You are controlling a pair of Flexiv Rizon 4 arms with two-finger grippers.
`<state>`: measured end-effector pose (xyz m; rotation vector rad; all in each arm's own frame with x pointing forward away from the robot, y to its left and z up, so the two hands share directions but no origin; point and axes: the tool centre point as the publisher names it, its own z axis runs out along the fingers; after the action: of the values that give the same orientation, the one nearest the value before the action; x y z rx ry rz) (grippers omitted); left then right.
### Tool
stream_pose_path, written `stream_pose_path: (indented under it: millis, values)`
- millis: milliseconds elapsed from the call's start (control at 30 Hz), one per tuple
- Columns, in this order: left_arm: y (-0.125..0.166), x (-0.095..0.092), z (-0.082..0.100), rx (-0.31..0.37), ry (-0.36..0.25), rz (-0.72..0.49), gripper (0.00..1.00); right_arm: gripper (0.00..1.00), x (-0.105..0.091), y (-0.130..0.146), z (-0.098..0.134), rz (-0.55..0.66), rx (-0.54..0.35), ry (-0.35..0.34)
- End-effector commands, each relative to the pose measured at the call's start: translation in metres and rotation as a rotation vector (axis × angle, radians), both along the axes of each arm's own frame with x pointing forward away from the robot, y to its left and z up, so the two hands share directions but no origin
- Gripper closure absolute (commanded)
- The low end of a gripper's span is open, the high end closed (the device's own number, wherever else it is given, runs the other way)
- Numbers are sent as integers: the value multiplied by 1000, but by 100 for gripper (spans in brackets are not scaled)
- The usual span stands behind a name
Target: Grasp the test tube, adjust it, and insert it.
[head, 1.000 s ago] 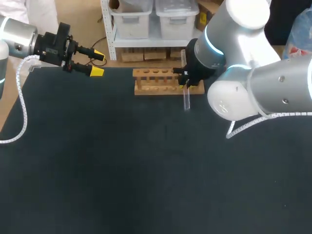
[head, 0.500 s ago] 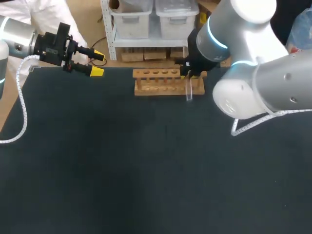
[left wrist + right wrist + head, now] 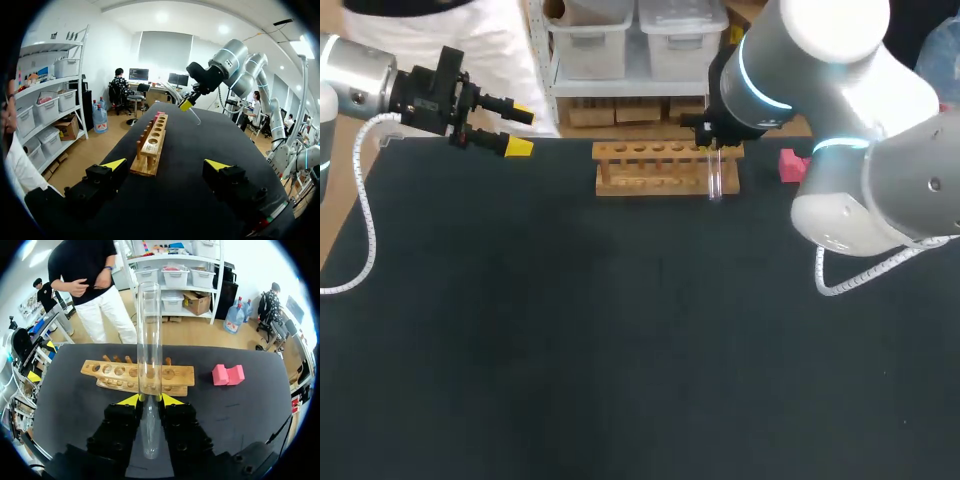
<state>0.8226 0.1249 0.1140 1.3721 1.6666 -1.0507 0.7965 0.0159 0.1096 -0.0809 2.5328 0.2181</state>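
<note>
A clear glass test tube (image 3: 149, 340) stands upright between the yellow tips of my right gripper (image 3: 150, 400), which is shut on it. In the head view the tube (image 3: 714, 176) hangs in front of the right end of the wooden rack (image 3: 650, 167), under my right gripper (image 3: 712, 148). The rack (image 3: 135, 375) lies just ahead of that gripper, with a row of several empty holes. My left gripper (image 3: 517, 130) is open at the table's far left corner, well away from the rack (image 3: 152, 145); nothing is between its fingers (image 3: 114, 165).
A pink block (image 3: 790, 164) lies on the dark table mat (image 3: 620, 330) to the right of the rack, also seen as the pink block (image 3: 228, 374) in the right wrist view. My right arm's white cable (image 3: 860, 270) hangs over the table's right side.
My right gripper has lifted the tube higher, still by the rack's right end. The pink block has come into view. The left arm has kept still.
</note>
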Motion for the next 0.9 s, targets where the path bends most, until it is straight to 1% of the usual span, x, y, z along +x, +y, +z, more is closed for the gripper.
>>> stream_pose_path:
  millis: [33,200,900]
  values:
    - [0,-1,-1,-1,-3,1,0,100,-10,0,7,-35,-4,-123]
    - [0,-1,-1,-1,-3,1,0,100,-13,0,11,-26,1,-141]
    - [0,-1,-1,-1,-3,1,0,100,-13,0,11,-21,3,-141]
